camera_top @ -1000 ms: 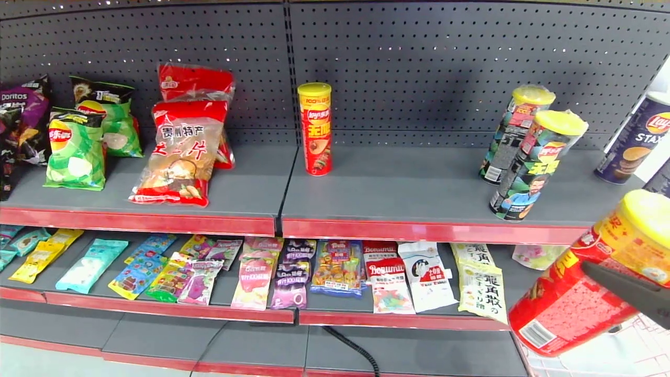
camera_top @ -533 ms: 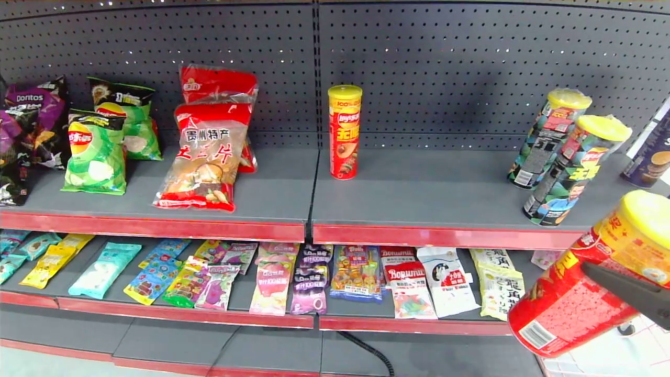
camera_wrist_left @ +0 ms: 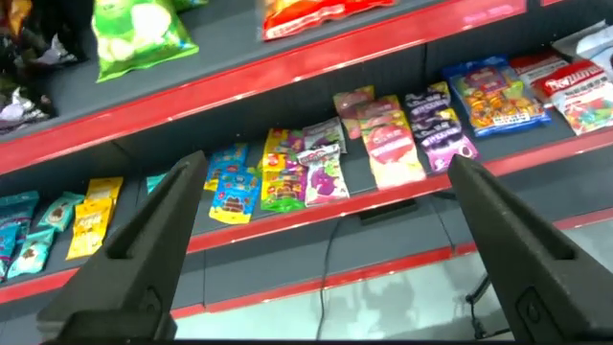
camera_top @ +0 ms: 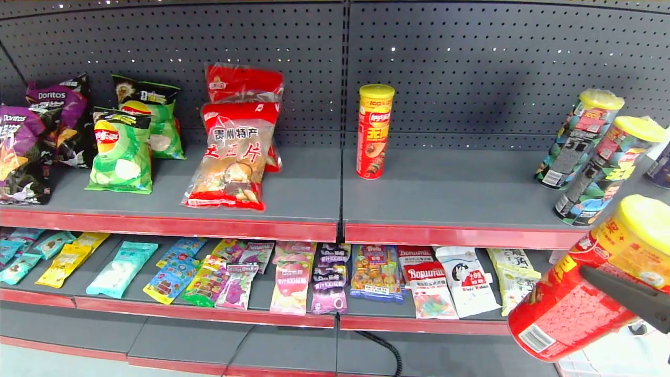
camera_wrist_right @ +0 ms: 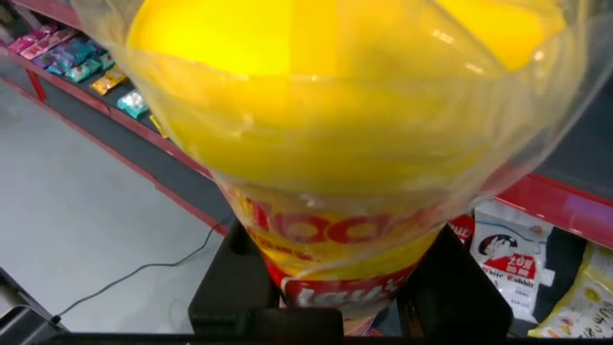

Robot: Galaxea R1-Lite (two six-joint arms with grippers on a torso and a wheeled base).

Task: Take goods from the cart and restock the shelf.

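fingers (camera_top: 623, 296) of the right gripper (camera_wrist_right: 340, 292) are clamped across a red chip can (camera_top: 568, 306) with a yellow lid (camera_top: 646, 217), held low at the robot's right, before the shelf's edge, tilted with its lid up and rightward. the bare stretch of upper shelf (camera_top: 445, 191) beside a matching upright can (camera_top: 374, 133) lies ahead, higher and leftward, so the held can likely needs righting. the left gripper (camera_wrist_left: 326, 168) hangs spread apart and empty.

The upper shelf (camera_top: 445, 188) lies open between the lone red canister (camera_top: 375, 131) and the two dark canisters (camera_top: 576, 141).
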